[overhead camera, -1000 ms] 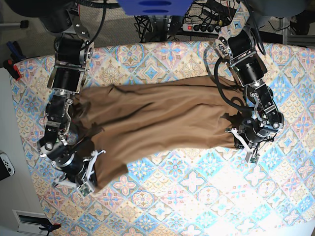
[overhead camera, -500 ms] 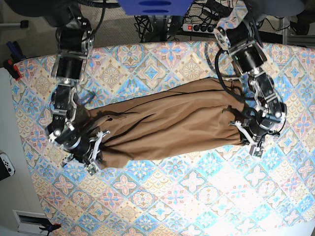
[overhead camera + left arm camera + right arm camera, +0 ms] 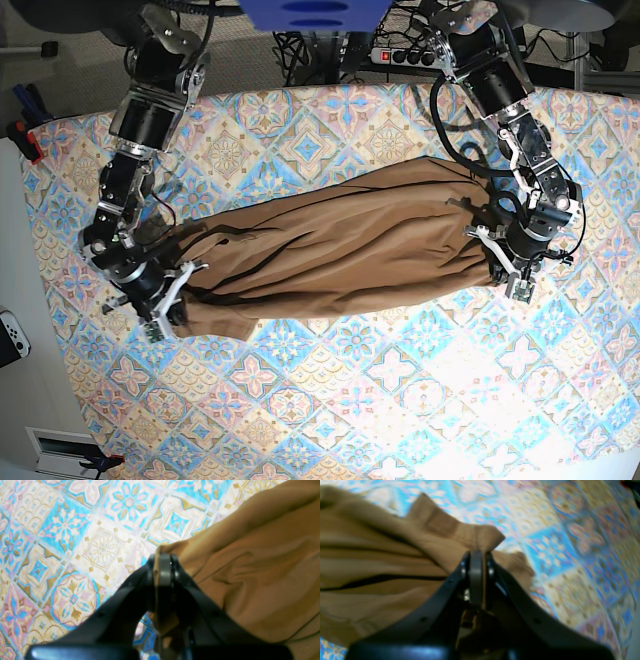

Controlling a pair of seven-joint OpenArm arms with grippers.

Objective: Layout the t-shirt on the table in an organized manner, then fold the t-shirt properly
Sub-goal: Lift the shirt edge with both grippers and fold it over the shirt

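Both claws pinched tight on t-shirt [image 3: 340, 250] corners: left claw [image 3: 162, 562] one end, right claw [image 3: 476, 555] the other. Shirt's stretched across worktop [image 3: 400, 400], bunched and wrinkled. Risk: thin grip, cloth could slip out w/ any hard tug, or get laid down creased.
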